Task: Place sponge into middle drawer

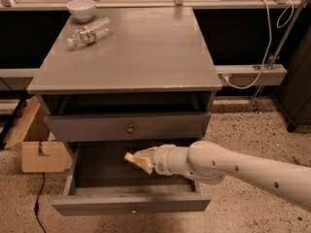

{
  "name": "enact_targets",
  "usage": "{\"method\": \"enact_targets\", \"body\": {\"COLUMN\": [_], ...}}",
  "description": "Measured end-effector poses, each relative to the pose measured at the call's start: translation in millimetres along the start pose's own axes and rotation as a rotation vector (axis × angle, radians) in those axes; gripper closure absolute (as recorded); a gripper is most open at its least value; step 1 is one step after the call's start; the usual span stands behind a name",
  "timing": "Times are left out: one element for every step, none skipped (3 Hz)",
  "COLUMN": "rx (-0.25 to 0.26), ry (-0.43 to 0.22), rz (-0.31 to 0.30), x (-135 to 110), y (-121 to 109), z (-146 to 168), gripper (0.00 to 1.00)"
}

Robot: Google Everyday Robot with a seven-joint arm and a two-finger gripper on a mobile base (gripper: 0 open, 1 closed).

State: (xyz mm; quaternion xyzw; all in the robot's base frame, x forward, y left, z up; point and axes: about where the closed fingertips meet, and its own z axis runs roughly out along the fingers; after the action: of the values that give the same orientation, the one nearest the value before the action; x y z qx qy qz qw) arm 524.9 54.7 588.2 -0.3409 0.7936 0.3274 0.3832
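Observation:
The middle drawer [87, 176] is pulled open at the bottom of the grey cabinet, its flat front panel [131, 205] carrying a tiny pale knob. My gripper [145, 161] reaches in from the right on a white arm. It is shut on the yellow sponge [137, 160] and holds it over the middle of the open drawer box, a little above its floor. The fingers are mostly hidden behind the sponge.
A shut drawer front with a dark round knob [130, 129] sits just above the gripper. A clear plastic bottle [88, 32] and a white bowl [81, 8] lie on the cabinet top [146, 47]. A cardboard box [36, 147] stands on the floor at left.

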Motion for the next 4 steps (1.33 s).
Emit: {"method": "enact_targets", "body": {"rx": [0.021,0.047,0.051,0.051], "ry": [-0.001,0.009,0.011,0.011], "rz": [0.032,0.057,0.059,0.059], "x": [13,27,28,28], "y": [-14,-25,-26,-26], "z": [26,50,54,54], "gripper": [1.0,1.0,0.86,0.62]}}
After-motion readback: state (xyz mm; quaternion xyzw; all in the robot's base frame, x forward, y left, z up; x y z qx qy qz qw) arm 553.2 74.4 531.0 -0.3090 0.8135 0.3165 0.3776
